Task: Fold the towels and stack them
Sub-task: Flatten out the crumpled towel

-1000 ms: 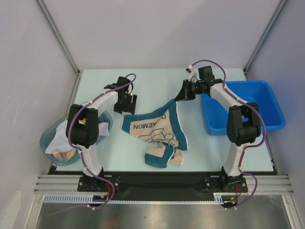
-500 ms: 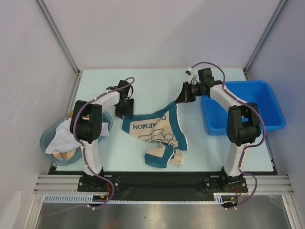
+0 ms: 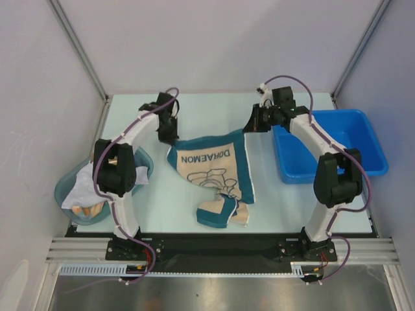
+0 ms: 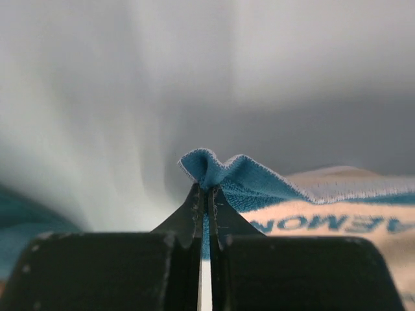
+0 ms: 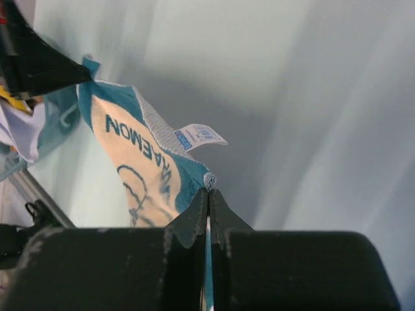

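Observation:
A cream towel (image 3: 211, 165) with a teal border and "DORAEMON" lettering hangs stretched between both grippers over the middle of the table, its near end crumpled on the surface. My left gripper (image 3: 170, 137) is shut on its far left corner, and the left wrist view shows the teal edge (image 4: 259, 184) pinched at the left gripper's (image 4: 207, 189) tips. My right gripper (image 3: 248, 127) is shut on the far right corner. In the right wrist view the towel (image 5: 139, 162) trails from that gripper (image 5: 209, 190), beside a white label (image 5: 198, 135). A white towel (image 3: 81, 184) and an orange towel (image 3: 87, 210) lie in the tub.
A translucent teal tub (image 3: 63, 196) sits at the left table edge beside the left arm. A blue plastic bin (image 3: 373, 155) stands at the right, close behind the right arm. Enclosure walls close in the back and both sides.
The left gripper has shut on the towel's left corner and lifted it toward the back. The right gripper drew back slightly too, so the towel's far edge is now spread straight.

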Available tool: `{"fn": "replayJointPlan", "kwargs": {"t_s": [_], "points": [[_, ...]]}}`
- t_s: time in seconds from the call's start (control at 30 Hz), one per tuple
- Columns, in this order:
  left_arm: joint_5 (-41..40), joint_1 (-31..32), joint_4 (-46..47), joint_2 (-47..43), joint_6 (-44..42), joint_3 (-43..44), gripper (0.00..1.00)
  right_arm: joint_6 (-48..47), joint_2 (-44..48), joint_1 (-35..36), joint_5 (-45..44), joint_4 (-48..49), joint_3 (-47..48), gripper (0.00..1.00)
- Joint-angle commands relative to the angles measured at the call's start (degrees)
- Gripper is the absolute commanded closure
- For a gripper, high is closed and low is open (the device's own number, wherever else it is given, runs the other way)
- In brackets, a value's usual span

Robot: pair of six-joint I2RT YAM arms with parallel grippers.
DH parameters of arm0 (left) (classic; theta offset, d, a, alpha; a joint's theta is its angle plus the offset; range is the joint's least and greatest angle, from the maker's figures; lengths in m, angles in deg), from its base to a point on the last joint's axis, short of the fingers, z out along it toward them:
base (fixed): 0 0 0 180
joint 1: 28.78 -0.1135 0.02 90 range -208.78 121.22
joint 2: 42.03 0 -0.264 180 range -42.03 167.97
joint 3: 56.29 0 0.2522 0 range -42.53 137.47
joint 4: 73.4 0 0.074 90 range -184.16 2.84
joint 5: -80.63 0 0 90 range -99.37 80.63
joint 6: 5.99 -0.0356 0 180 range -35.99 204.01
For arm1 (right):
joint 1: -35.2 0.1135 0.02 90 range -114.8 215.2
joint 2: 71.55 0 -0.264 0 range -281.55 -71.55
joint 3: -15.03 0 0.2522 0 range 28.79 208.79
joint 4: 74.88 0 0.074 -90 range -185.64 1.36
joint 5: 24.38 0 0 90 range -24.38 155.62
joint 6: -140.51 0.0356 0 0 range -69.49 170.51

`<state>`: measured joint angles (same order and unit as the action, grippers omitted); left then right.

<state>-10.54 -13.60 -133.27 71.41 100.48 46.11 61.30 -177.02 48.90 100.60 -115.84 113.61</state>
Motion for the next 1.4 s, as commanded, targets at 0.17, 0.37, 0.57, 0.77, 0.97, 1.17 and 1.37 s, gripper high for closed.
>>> {"fn": "replayJointPlan", "kwargs": {"t_s": [0.17,0.37,0.57,0.77,0.97,1.17,1.37], "points": [[4.67,-0.33,0.31,-20.45,-0.74,26.29,1.0,0.03,21.78,3.44,-22.28,11.28,10.54,1.0],[12.59,0.2,2.07,-30.9,1.28,28.88,1.0,-5.24,35.14,8.27,-26.02,16.74,7.57,1.0],[19.53,2.83,5.58,-48.1,4.88,19.49,1.0,-5.96,55.15,18.27,-26.89,16.22,-0.34,1.0],[27.08,4.77,10.95,-58.51,11.38,15.33,1.0,-0.42,66.27,19.71,-21.72,18.85,-2.29,1.0],[31.32,4.77,12.18,-59.22,14.64,20.76,1.0,6.78,65.22,16.11,-13.99,23.84,1.66,1.0],[32.37,4.77,9.98,-55.88,15.34,31.05,1.0,16.54,63.02,7.32,-7.75,32.02,5.79,1.0],[34.48,4.77,16.65,-56.75,23.07,33.35,1.0,27.77,62.05,-1.2,-0.89,38.44,11.59,1.0]]}}
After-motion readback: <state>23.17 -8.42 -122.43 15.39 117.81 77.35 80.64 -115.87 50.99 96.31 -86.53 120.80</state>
